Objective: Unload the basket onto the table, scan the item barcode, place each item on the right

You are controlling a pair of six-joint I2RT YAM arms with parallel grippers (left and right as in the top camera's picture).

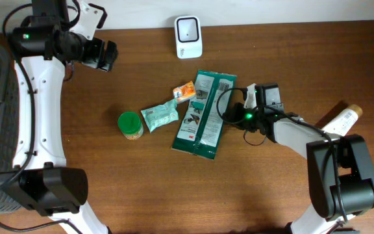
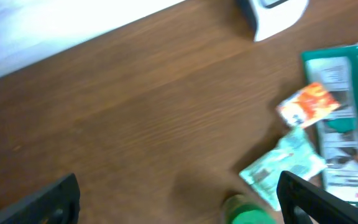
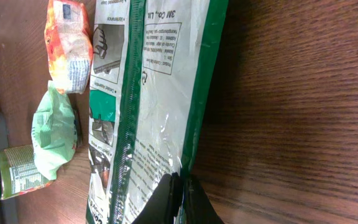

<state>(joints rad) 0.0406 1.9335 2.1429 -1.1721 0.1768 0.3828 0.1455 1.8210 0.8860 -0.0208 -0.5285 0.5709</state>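
1. My right claw [image 3: 182,198] is clenched on the packet [image 3: 148,93] at its edge. The packet lies flat on the counter [image 1: 141,188], near the scanner [image 1: 188,36].
2. It looks light, floppy and slick (likely to sag), so the sealed rim suits.
3. My left claw [image 2: 179,198] gapes, empty.

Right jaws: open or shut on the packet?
Shut on it. On the right gripper the jaws meet with no gap, pinching the packet at its edge.
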